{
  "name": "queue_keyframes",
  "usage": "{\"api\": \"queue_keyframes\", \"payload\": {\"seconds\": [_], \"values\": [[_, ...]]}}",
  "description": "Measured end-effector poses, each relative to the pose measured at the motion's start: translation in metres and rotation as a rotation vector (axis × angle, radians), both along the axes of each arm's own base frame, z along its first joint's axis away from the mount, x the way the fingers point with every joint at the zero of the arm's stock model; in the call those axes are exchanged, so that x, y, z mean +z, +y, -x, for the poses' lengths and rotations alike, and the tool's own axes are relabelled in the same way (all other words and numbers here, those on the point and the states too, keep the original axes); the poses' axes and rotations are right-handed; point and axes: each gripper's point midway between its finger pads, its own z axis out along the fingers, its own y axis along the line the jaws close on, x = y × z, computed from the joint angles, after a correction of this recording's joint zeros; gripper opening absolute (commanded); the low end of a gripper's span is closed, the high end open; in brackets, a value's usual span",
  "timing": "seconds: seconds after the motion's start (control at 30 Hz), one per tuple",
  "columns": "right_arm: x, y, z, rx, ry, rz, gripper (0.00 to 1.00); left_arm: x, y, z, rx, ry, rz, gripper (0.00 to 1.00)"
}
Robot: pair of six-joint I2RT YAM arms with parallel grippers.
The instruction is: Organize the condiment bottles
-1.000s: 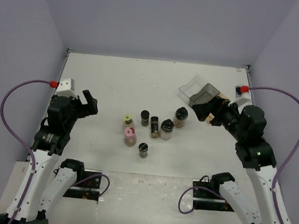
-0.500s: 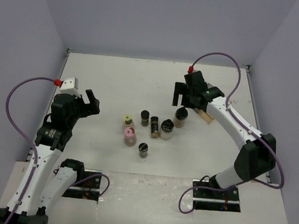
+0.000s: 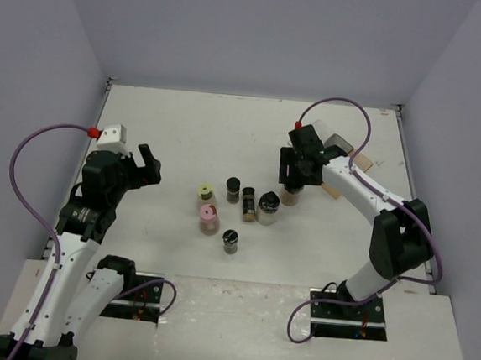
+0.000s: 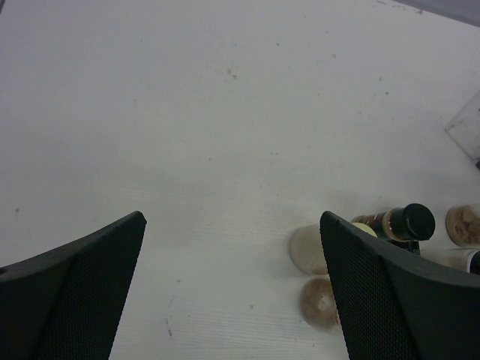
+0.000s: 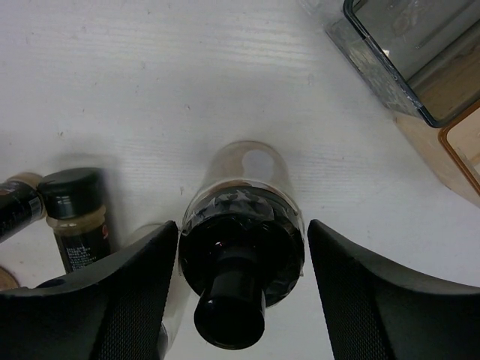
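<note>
R gripper (image 5: 244, 289) set astride round dark-capped jar (image 5: 241, 225); clamped or not can't be told. L gripper (image 4: 231, 225) held spread, well left of jar; clear tray (image 5: 420, 56) near jar.

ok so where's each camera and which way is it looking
top external: above and behind the bases, looking down on the white table; left arm and right arm show
left wrist: on the left arm, looking across at the small clear spice jars; open jaws frame it
right wrist: on the right arm, down on a large round dark-capped clear jar between its jaws
shared: top external shows that jar too
</note>
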Motion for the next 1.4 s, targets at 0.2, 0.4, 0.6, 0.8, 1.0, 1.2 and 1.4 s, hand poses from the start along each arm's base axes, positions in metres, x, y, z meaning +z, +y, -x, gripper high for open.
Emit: {"api": "queue_keyframes", "payload": {"seconds": [0.2,0.4,0.6,0.8,1.0,1.2,1.4], "values": [[0.001,0.001,-0.002,0.008,-0.009,-0.004,0.37,0.0,-0.001,0.0,-0.003,0.0,0.001,1.0],[0.006,0.006,0.001,0.026,-0.005,-0.027,0.34,0.001,-0.001,0.001,-0.007,-0.003,0.004,1.0],[0.056,0.016,-0.015,0.045,-0.08,-0.071,0.34,0.002,-0.001,0.001,-0.008,-0.008,0.005,1.0],[0.134,0.015,-0.062,0.015,-0.254,-0.132,0.35,0.003,-0.001,0.002,-0.008,-0.013,0.006,1.0],[0.144,-0.026,-0.131,-0.122,-0.31,-0.103,0.34,0.003,-0.004,0.002,-0.017,-0.013,0.006,1.0],[0.097,-0.057,-0.184,-0.189,-0.257,-0.009,0.35,0.003,-0.007,0.002,-0.03,-0.013,0.005,1.0],[0.058,-0.062,-0.191,-0.169,-0.17,0.043,0.35,0.003,-0.009,0.003,-0.037,-0.013,0.005,1.0]]}}
